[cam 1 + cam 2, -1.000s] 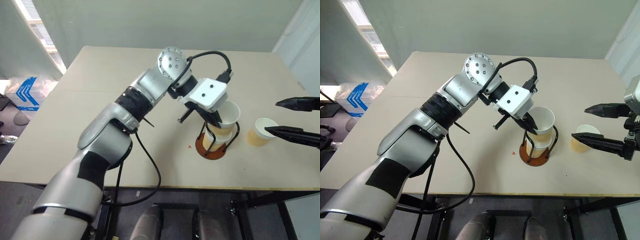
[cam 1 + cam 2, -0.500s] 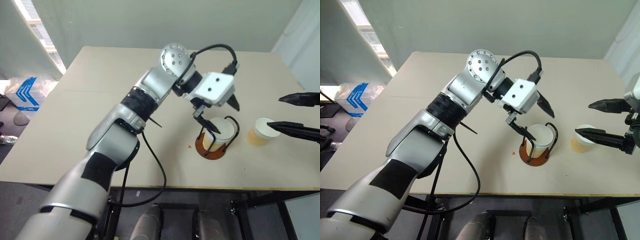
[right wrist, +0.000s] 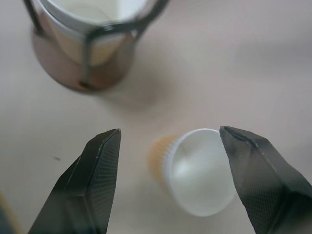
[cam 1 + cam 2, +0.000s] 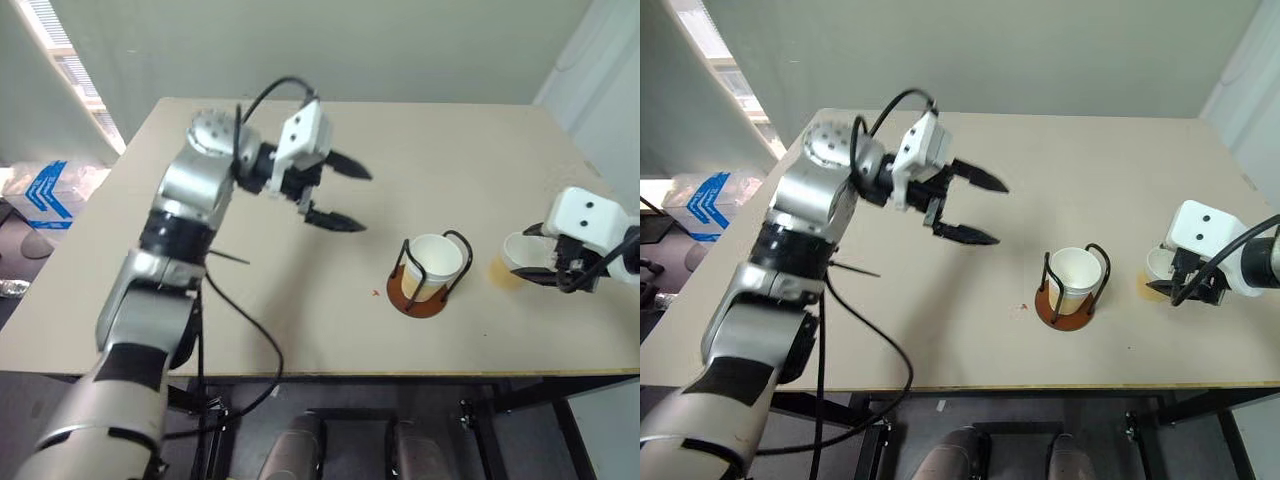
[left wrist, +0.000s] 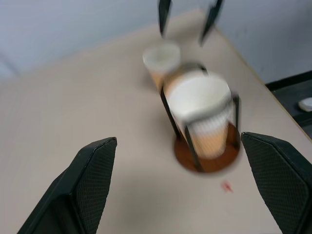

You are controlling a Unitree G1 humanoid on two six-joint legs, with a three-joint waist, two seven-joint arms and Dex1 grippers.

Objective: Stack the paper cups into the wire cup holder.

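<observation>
Since a second ago, my left gripper [image 4: 337,198] has let go of the cup it was lowering and pulled back up and away to my left; that cup now sits down inside the wire cup holder [image 4: 428,273], nested on the one already there. My right gripper [image 3: 170,185] has also come in from the table's right edge and down over the last loose cup.

From the head views I see the stacked paper cups [image 4: 1073,279] standing upright in the holder, white rim level with the tops of the black wire loops, the reddish-brown base flat on the beige table [image 4: 250,300] near its front edge. A small red mark [image 4: 377,293] lies on the tabletop just left of the base.

Just to the right of the holder stands the third paper cup [image 3: 195,170], apart from the holder and upright on the table (the right wrist view looks almost straight into its white inside). My right gripper's two black fingers [image 3: 95,180] stand spread, one on either side of this cup, neither touching it as far as I can tell.

My left gripper hangs over the bare middle of the table, well apart from the holder, its fingers wide apart and empty.
</observation>
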